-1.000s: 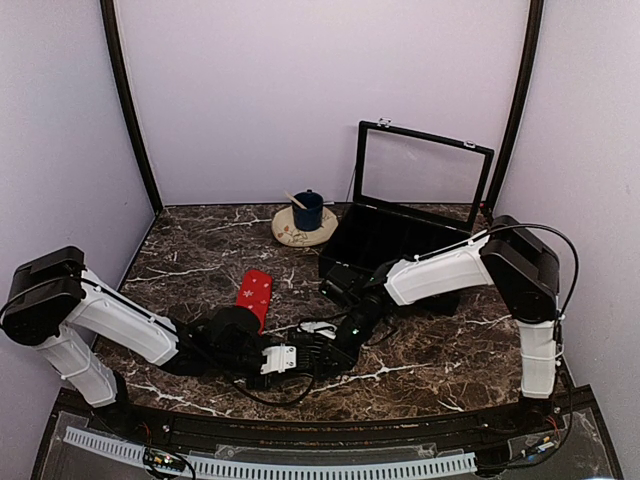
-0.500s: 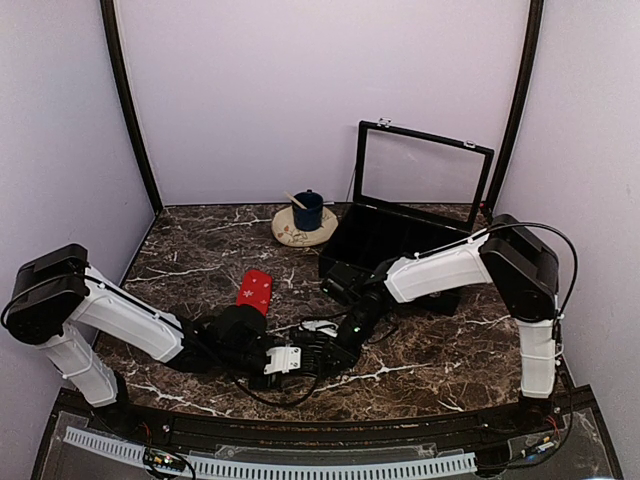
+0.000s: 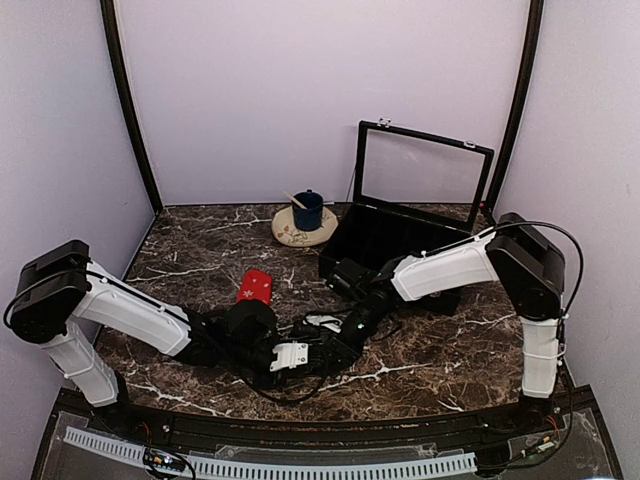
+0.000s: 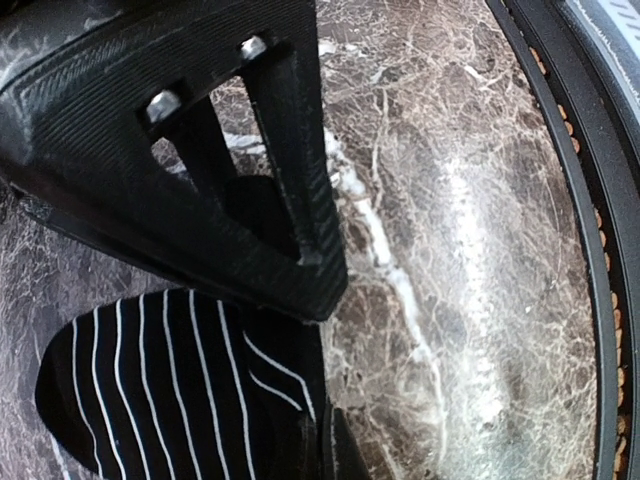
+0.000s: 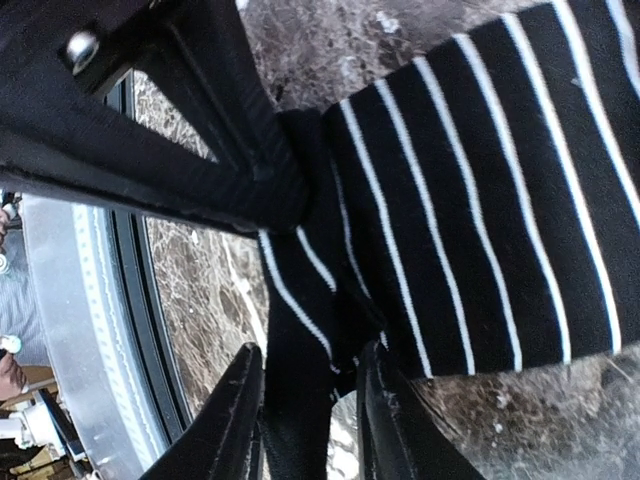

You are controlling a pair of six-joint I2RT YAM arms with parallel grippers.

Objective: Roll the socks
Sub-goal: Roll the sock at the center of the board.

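The left gripper is closed. In its wrist view the tip of its upper finger presses on the folded edge of the black sock, and that fold looks pinched in the jaws, though the lower finger is mostly out of frame. The right gripper comes in from the right and meets the left one tip to tip near the middle of the table, close to the near edge. Its jaws stand partly apart and grip nothing. Its upper finger touches the bunched edge of the same sock, and the striped cloth spreads away from that finger across the view. At the bottom of that view a dark fold of the sock hangs between two black prongs; whose they are cannot be told. From above, the black sock is almost wholly hidden under the two grippers. The red sock lies flat just to the far left of them, apart from both sets of fingers, with its near end covered by the left wrist. A blue mug and an open black case sit at the far side. Compared with a second ago, the left arm has shifted to the right, so less of the red sock shows. The right arm has drawn slightly toward the far side.
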